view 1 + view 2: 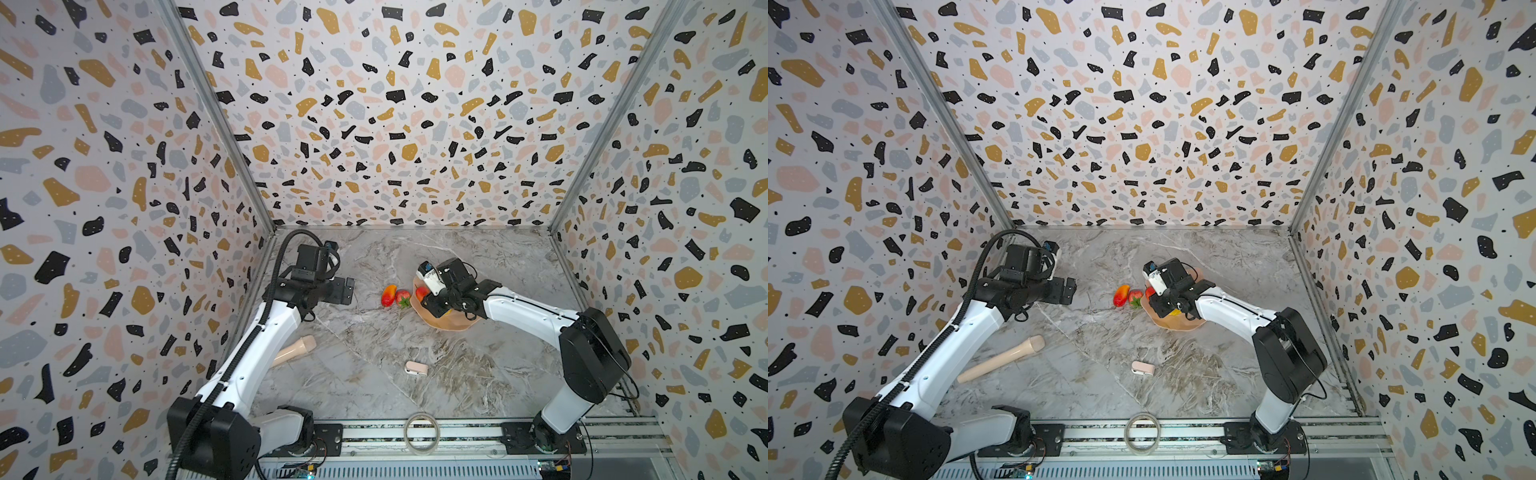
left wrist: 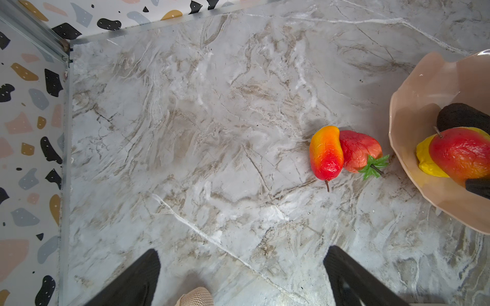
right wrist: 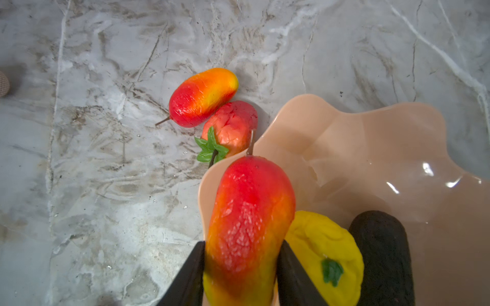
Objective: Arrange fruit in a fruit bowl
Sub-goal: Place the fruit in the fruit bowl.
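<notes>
Bowl (image 3: 371, 148) holds yellow fruit (image 3: 318, 243), dark oval (image 3: 381, 251); right hand (image 3: 242, 246) clamps mango (image 3: 252, 201) over it; left hand (image 2: 242, 254) wide.

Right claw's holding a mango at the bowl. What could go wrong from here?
1. The held mango, in the right claw, hangs near the rim of the fruit bowl; released here it might tip out.
2. The yellow fruit and dark oval sit right beside it; lowering could shove them.
3. The strawberry touches the loose mango just outside the rim; grabbing one will likely push the other.
</notes>
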